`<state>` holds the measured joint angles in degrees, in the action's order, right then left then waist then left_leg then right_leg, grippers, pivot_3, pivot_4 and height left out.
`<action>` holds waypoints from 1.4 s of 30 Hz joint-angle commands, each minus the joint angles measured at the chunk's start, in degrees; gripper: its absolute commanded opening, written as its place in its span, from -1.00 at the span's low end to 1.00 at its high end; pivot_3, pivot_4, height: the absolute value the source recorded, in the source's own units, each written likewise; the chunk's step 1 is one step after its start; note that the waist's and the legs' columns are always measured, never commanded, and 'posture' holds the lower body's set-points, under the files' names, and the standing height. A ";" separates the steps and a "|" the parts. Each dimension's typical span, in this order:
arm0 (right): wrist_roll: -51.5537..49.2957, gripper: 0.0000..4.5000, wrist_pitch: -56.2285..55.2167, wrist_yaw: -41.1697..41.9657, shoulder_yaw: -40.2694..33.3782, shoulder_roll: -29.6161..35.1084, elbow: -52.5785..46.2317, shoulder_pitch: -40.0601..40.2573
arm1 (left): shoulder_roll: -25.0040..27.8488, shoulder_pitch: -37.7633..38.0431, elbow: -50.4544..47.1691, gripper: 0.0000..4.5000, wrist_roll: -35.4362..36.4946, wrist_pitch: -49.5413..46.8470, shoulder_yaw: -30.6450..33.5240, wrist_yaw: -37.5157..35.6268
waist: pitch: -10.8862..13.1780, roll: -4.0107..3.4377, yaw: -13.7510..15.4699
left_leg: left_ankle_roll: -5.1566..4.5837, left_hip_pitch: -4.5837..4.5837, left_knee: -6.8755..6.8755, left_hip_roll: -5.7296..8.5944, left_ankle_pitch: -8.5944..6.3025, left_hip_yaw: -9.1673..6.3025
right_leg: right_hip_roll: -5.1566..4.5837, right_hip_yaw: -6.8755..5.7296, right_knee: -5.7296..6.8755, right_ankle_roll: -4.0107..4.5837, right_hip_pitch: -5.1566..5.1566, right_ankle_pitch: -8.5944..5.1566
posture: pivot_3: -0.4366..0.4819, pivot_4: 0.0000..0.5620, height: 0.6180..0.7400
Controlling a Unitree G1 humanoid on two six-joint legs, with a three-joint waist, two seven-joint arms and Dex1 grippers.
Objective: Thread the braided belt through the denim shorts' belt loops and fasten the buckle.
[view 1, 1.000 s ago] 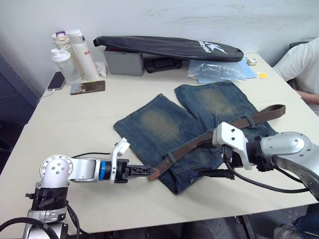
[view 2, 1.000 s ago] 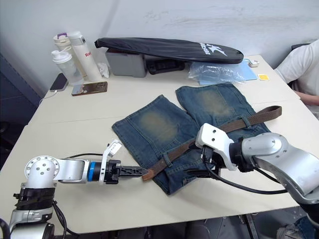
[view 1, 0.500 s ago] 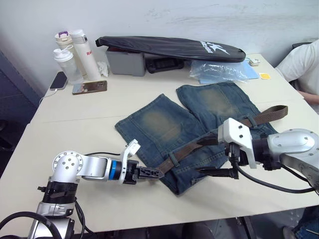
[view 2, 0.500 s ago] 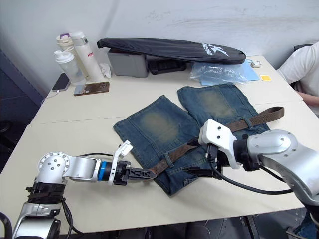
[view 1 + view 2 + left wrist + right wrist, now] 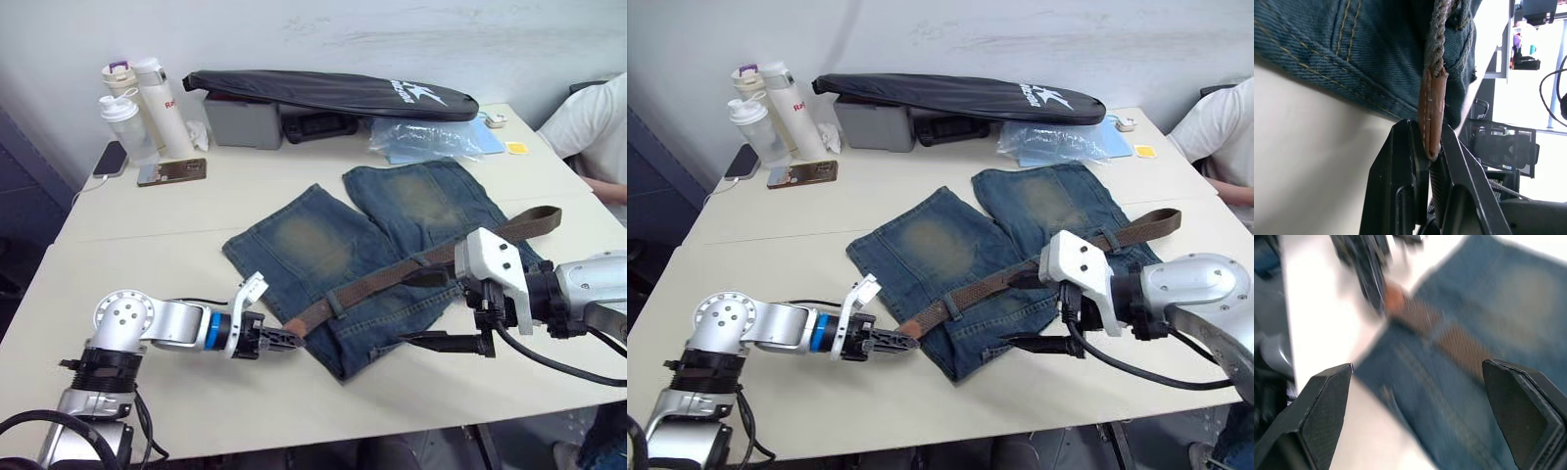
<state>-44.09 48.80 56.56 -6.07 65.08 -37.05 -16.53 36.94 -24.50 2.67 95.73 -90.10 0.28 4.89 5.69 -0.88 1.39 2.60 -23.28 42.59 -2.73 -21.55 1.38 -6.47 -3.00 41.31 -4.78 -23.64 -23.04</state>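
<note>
Now the braided belt's tan end sits pinched in the left gripper.

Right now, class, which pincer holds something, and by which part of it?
The left pincer holds the braided belt by the tip of its tan leather end. The right pincer is open and holds nothing.

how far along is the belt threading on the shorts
Partly done: the braided belt lies along the waistband of the denim shorts, under at least one belt loop. In hand: the left gripper pinches its tan leather end; the right gripper is open. Left: fastening.
</note>
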 commanded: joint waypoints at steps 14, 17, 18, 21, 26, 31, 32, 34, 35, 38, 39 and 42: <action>22.06 -0.21 -5.27 -3.65 9.77 1.37 18.79 -3.40 | 21.31 -1.41 -3.43 -1.00 -2.90 0.32 3.69 -16.59 | 0.15 0.12 0.00 | 0.17 0.06 -0.40 0.01 0.20 0.04 | 0.00 -0.02 -0.12 0.05 -0.14 -0.04 | -0.05 -0.47 -0.93; 23.40 -0.80 -3.63 -5.71 9.49 0.45 22.67 -4.47 | 23.55 -0.49 -2.62 -1.00 -5.85 0.27 4.98 -19.24 | 0.17 0.15 -0.01 | 0.17 0.03 -0.40 0.01 0.20 0.04 | 0.00 -0.02 -0.10 0.06 -0.18 -0.05 | -0.05 -0.47 -0.93; 23.94 -0.93 -3.31 -6.28 9.59 0.26 23.54 -4.90 | 24.14 -0.21 -2.34 -1.00 -6.73 0.32 5.20 -20.01 | 0.17 0.15 -0.02 | 0.17 0.02 -0.40 0.01 0.20 0.05 | 0.00 -0.02 -0.10 0.06 -0.20 -0.05 | -0.05 -0.47 -0.93; 25.16 -0.97 -1.92 -8.11 10.15 -1.28 26.06 -6.27 | 26.25 0.90 -1.56 -1.00 -9.93 0.74 5.59 -22.78 | 0.19 0.18 -0.10 | 0.17 -0.01 -0.40 0.01 0.20 0.07 | 0.00 -0.01 -0.08 0.06 -0.25 -0.05 | -0.05 -0.47 -0.93; 26.77 -0.97 -0.13 -10.20 12.54 -5.36 28.86 -7.14 | 29.29 3.26 -1.17 -1.00 -16.03 1.94 5.44 -29.22 | 0.20 0.18 -0.18 | 0.17 -0.04 -0.40 -0.01 0.20 0.36 | -0.04 0.02 0.18 0.11 -0.54 -0.07 | -0.05 -0.47 -0.93; 28.64 -0.97 2.01 -11.61 14.19 -7.27 29.99 -7.27 | 32.49 3.93 1.84 -1.00 -21.63 3.68 6.01 -35.32 | 0.20 0.20 -0.12 | 0.17 -0.17 -0.32 -0.05 0.20 0.61 | -0.06 0.04 0.47 0.15 -0.91 -0.09 | -0.05 -0.47 -0.93; 29.03 -0.97 2.36 -11.78 14.45 -7.40 30.13 -7.24 | 33.51 4.37 2.66 -1.00 -23.46 4.57 5.69 -36.84 | 0.20 0.20 -0.13 | 0.17 -0.16 -0.31 -0.05 0.19 0.61 | -0.07 0.03 0.48 0.15 -0.90 -0.09 | -0.05 -0.47 -0.93; 29.19 -0.97 3.25 -11.97 14.50 -7.74 30.20 -7.27 | 36.33 5.77 4.94 -1.00 -26.78 6.39 5.50 -40.37 | 0.18 0.24 -0.16 | 0.16 -0.15 -0.31 -0.03 0.19 0.63 | -0.06 -0.01 0.48 0.16 -0.90 -0.09 | -0.05 -0.47 -0.93; 29.30 -0.97 3.51 -11.97 14.54 -7.88 30.23 -7.34 | 37.68 6.70 5.97 -1.00 -28.78 7.72 5.25 -42.74 | 0.16 0.28 -0.21 | 0.14 -0.13 -0.32 -0.02 0.18 0.66 | -0.05 -0.02 0.48 0.17 -0.91 -0.10 | -0.05 -0.47 -0.93; 29.70 -0.97 3.98 -11.80 14.60 -8.24 30.21 -7.50 | 41.72 11.76 6.02 -1.00 -35.00 13.76 3.90 -52.55 | 0.11 0.35 -0.25 | 0.09 -0.10 -0.33 -0.03 0.14 0.69 | -0.04 -0.15 0.55 0.29 -0.94 -0.16 | -0.05 -0.47 -0.93; 29.76 -0.97 4.10 -11.76 14.64 -8.34 30.22 -7.57 | 42.69 13.41 6.18 -1.00 -36.55 15.21 3.65 -55.26 | 0.10 0.36 -0.25 | 0.06 -0.10 -0.34 -0.03 0.11 0.70 | -0.04 -0.20 0.55 0.31 -0.98 -0.17 | -0.05 -0.47 -0.93; 29.97 -0.97 4.37 -11.69 14.80 -8.77 30.27 -7.85 | 43.68 16.37 10.62 -1.00 -41.36 18.34 3.28 -59.84 | 0.07 0.38 -0.25 | -0.26 -0.08 -0.28 -0.04 -0.10 0.74 | -0.07 -0.34 0.57 0.43 -1.01 -0.23 | -0.05 -0.47 -0.93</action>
<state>-14.99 52.51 45.00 8.50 56.91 -6.80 -24.18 79.05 -8.86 10.22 58.06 -74.22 3.31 -51.65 5.77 -0.50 1.14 2.31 -23.36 42.35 -2.78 -21.68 2.15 -6.57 -3.46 41.87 -4.28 -24.65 -23.31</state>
